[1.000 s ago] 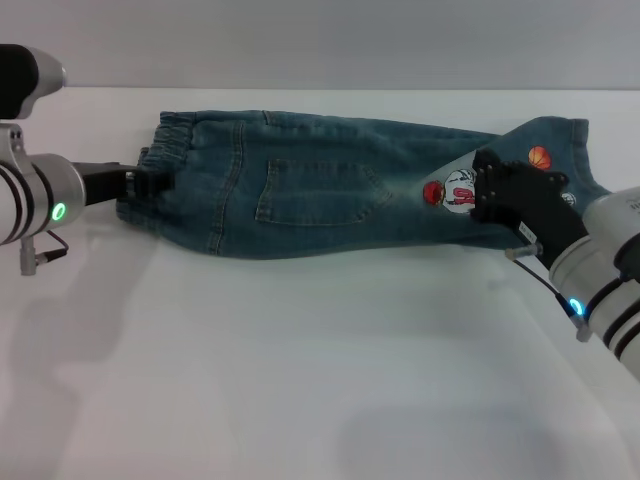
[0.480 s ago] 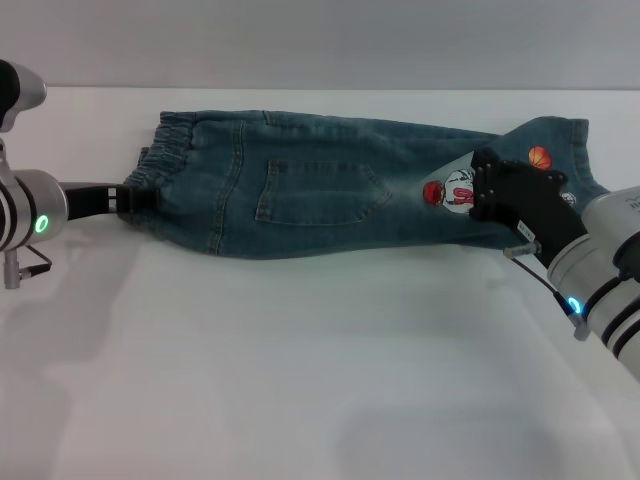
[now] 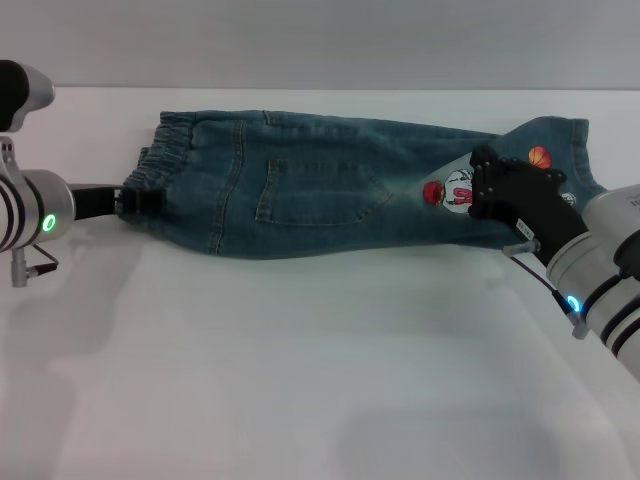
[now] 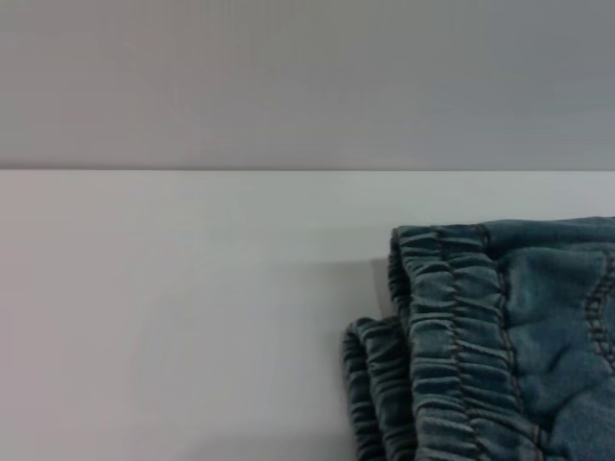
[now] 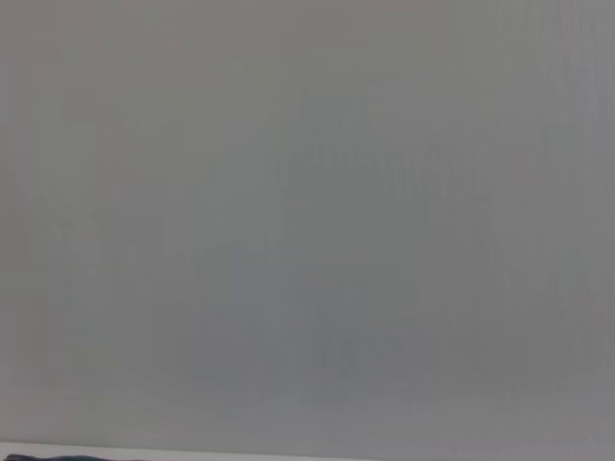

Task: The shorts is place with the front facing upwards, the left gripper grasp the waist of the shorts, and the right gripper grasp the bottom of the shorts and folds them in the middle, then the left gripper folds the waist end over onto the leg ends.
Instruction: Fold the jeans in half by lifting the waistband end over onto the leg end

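Note:
Blue denim shorts (image 3: 320, 195) lie folded lengthwise on the white table (image 3: 300, 360), with the elastic waist at the left and the leg ends with cartoon patches at the right. My left gripper (image 3: 140, 200) sits at the near corner of the waist. The left wrist view shows the gathered waistband (image 4: 452, 327) close up, doubled in two layers. My right gripper (image 3: 478, 190) rests over the leg end, beside the red and white patch (image 3: 450, 190). The right wrist view shows only a blank grey wall.
The table's far edge (image 3: 350, 90) runs just behind the shorts, against a grey wall. Bare white tabletop stretches in front of the shorts toward me.
My left gripper opened wider and sank slightly, staying at the outer edge of the waistband. The right arm and the shorts stayed where they were.

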